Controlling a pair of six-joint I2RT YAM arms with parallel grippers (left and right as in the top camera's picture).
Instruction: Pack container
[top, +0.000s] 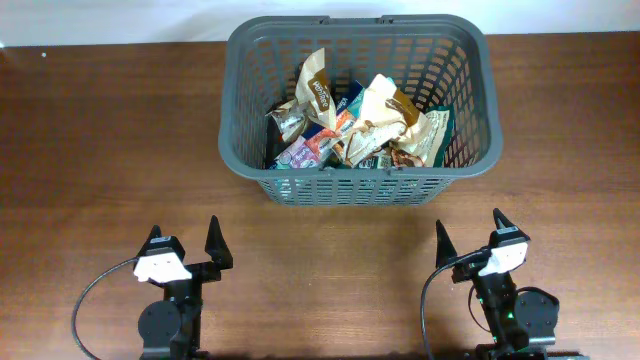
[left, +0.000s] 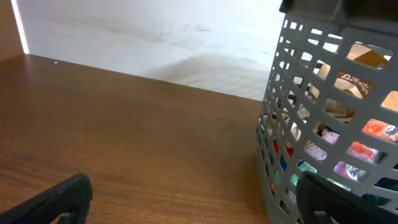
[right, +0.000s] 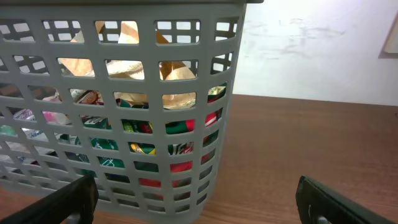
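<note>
The dark grey slotted basket (top: 240, 110) stands at the far middle of the wooden table, holding several crumpled snack packets (top: 350, 125). It also shows in the left wrist view (left: 292, 81) and the right wrist view (right: 205, 81), with packets seen through the slots. My left gripper (top: 186, 245) is open and empty near the front edge, well short of the basket; its fingers frame bare table in its wrist view (left: 193, 202). My right gripper (top: 470, 232) is open and empty at the front right, facing the basket's right corner (right: 196, 199).
A white wall (left: 155, 37) runs behind the table's far edge. Black cables (top: 95, 300) loop beside each arm base at the front.
</note>
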